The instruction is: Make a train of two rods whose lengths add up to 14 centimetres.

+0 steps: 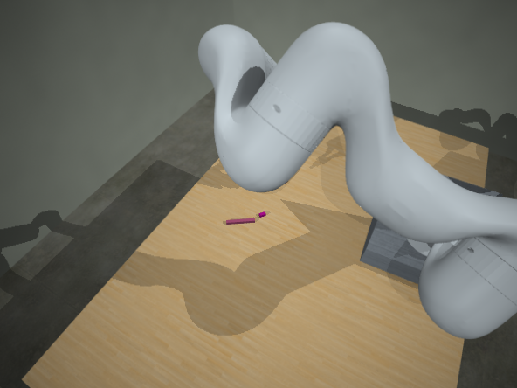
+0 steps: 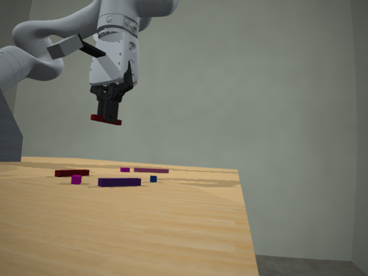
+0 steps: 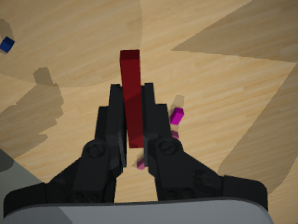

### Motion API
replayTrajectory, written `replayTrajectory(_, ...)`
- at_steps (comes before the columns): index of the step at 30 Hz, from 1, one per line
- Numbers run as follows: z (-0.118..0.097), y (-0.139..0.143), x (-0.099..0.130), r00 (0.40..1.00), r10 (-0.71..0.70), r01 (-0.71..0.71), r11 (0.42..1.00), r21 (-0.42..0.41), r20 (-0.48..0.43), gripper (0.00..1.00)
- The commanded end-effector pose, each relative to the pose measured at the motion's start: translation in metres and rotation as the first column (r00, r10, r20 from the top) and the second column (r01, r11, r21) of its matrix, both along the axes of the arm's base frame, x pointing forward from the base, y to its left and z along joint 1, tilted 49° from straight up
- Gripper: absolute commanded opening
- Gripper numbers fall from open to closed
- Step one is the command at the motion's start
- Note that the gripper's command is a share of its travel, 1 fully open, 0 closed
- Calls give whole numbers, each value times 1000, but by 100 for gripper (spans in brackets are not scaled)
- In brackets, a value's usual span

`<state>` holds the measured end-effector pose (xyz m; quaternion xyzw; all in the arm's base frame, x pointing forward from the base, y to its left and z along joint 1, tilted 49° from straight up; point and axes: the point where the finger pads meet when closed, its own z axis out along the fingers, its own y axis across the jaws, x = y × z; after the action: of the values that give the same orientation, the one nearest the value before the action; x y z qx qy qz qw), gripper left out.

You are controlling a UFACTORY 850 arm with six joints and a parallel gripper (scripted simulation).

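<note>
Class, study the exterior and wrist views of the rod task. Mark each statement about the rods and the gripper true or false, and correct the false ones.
1. The gripper holds a red rod well above the table. True.
2. A second red rod lies flat on the table. True.
3. The blue rod is clamped between the fingers. False: it lies on the table, right of the purple rod.
4. The two red rods already lie end to end. False: one is held in the air.
</note>
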<state>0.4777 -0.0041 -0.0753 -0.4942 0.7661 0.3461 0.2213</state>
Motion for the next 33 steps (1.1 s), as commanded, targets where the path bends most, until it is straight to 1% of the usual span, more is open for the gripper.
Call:
replayTrajectory(1,-1,-2,-2,992,69,-69,998,-3,101,4)
replayTrajectory(13,-2,-3,-4,979,123,-123,992,-9,162,4)
replayTrajectory(33,-3,-3,-4,978,127,-127,992,-10,166,4)
